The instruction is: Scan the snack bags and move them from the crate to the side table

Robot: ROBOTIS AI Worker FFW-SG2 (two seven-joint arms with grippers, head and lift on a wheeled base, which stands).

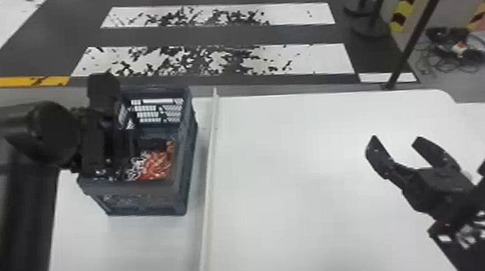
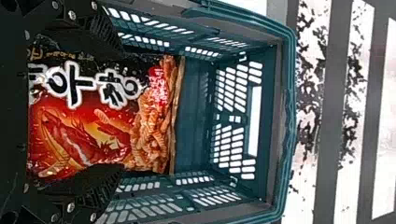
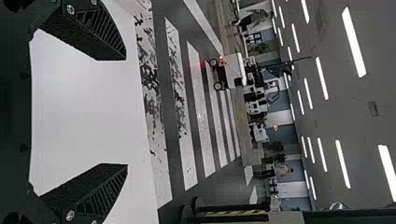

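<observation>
The left gripper is down in the crate, its 2 fingers spread wide, 1 beside each long edge of a bag. Nothing is pinched between them; whether either finger touches the film I cannot tell. The bag lies inside the crate, printed face towards the wrist, its crimped end apart from the crate wall beyond it. The crate sits on the white bench, left of a raised strip. The right gripper hangs over the bench on the other side of the strip, fingers apart, holding nothing.

The job looks to be at the first pick-up. The bag should prove light, puffy and slick, with brittle snacks inside. Closing from both edges across the middle, so that the film bunches a little between the fingers, would likely give the surest hold; the crimped end alone might let it swing. Too hard a squeeze could crush the contents or pop a seam; too soft, and it may slide out against the crate wall on the way up.
</observation>
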